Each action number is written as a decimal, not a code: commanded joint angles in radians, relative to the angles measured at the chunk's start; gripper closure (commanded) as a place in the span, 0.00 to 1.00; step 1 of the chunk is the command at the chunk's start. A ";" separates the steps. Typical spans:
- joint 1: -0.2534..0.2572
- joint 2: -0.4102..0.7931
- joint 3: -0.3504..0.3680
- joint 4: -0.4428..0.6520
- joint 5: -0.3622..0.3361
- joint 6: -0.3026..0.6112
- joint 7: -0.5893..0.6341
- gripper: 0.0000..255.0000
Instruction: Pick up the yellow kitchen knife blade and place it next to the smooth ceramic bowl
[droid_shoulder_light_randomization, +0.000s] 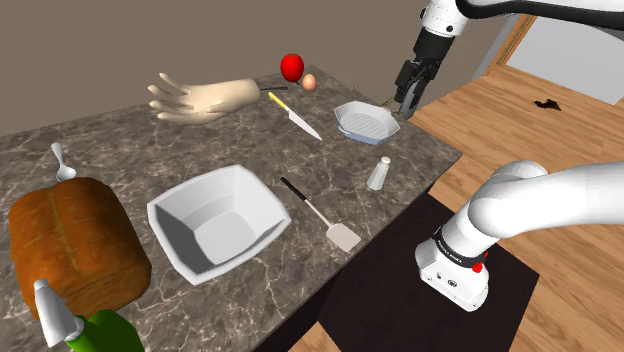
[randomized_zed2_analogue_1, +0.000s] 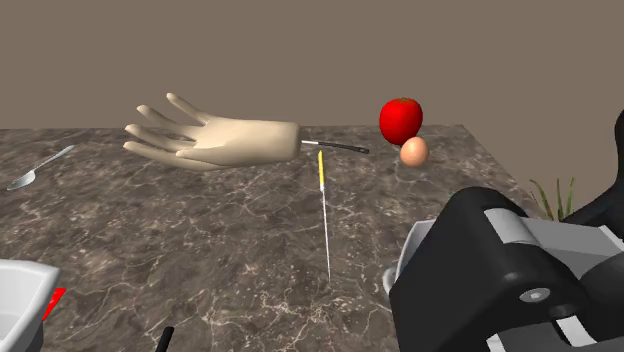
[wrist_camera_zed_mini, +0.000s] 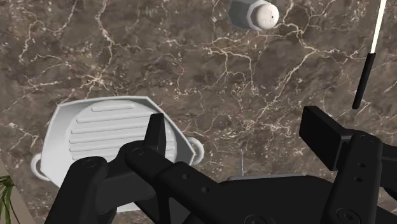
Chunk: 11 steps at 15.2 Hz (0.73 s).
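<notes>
The end effector (droid_shoulder_light_randomization: 408, 100) hangs near the ridged dish (wrist_camera_zed_mini: 89, 127), fingers wide apart and empty; 1 finger hides part of the dish's rim. The yellow-handled knife (droid_shoulder_light_randomization: 295, 112) lies flat on the counter (droid_shoulder_light_randomization: 120, 150), at 1 o'clock from the white bowl (droid_shoulder_light_randomization: 215, 222) in the shoulder view, well apart.

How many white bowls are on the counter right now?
2. A large square bowl sits mid-counter; a smaller ridged bowl lies toward the shoulder view's upper right. The bread loaf might hide another.
</notes>
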 joint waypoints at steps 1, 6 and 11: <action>0.000 0.000 0.000 0.000 0.000 0.000 0.000 0.00; 0.014 0.176 0.020 0.040 0.012 0.138 0.018 0.00; 0.026 0.363 0.037 0.113 0.018 0.252 0.035 0.00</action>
